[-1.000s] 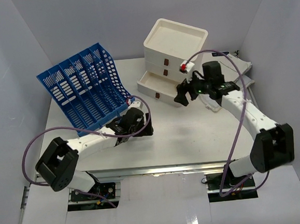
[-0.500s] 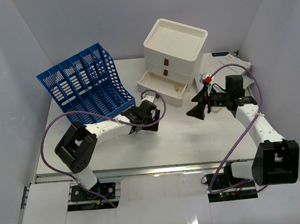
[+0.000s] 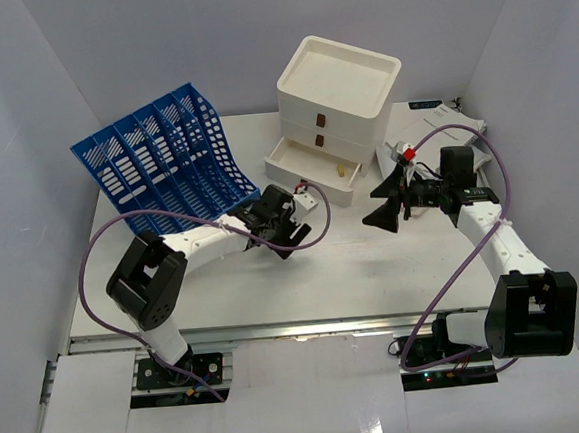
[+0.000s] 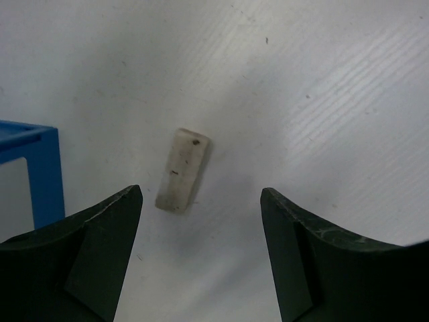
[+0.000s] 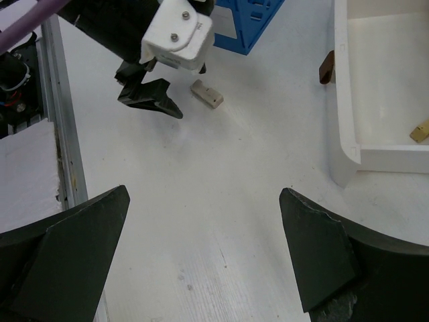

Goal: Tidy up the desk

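The white table (image 3: 373,260) carries a blue file rack (image 3: 161,171) at far left and a cream drawer box (image 3: 339,82) at centre back, its bottom drawer (image 3: 306,165) open. Your left end effector (image 4: 201,201) hangs jaws apart over a small pale block (image 4: 183,171), likely the pickup step: lower, then close. Your right end effector (image 5: 204,194) gapes empty. Only the wrist views show the block.

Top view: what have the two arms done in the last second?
The right gripper pulled back rightward from the open bottom drawer of the cream three-drawer box, where a small tan piece now shows. The left gripper moved forward and right, open over a small cream block on the white desk. The blue slotted file rack and the box stayed put.
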Robot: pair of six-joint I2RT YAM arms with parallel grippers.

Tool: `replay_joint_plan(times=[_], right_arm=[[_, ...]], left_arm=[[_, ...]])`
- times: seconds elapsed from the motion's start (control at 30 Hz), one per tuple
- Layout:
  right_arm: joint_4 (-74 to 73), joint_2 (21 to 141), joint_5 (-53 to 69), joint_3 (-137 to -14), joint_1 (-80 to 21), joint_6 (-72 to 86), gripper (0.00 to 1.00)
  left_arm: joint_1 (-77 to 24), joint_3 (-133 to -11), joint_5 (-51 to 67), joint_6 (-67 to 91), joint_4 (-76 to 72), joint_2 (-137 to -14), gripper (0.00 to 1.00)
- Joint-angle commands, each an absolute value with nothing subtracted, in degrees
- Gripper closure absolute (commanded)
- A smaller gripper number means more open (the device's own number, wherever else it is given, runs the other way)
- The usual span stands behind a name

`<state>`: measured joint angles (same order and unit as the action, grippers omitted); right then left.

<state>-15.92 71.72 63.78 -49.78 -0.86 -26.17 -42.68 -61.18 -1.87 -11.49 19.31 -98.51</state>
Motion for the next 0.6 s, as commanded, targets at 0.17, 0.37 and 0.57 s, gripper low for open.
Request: replay_joint_plan(times=[0.17,0.37,0.57], right_arm=[[-16.3,72.8,66.6,-50.1,1.1,-27.9,0.04],[-16.9,73.1,66.8,-50.3,1.5,-28.2,0.05],[-17.2,73.1,67.7,-50.5,1.8,-28.1,0.05]], left_arm=[[-40.0,-66.6,4.4,-17.1,20.1,-104.0,0.29],[-39.1,-66.6,6.2,-16.3,21.0,-104.7,0.52],[-38.5,-66.2,9.1,-13.9,21.2,-103.8,0.84]])
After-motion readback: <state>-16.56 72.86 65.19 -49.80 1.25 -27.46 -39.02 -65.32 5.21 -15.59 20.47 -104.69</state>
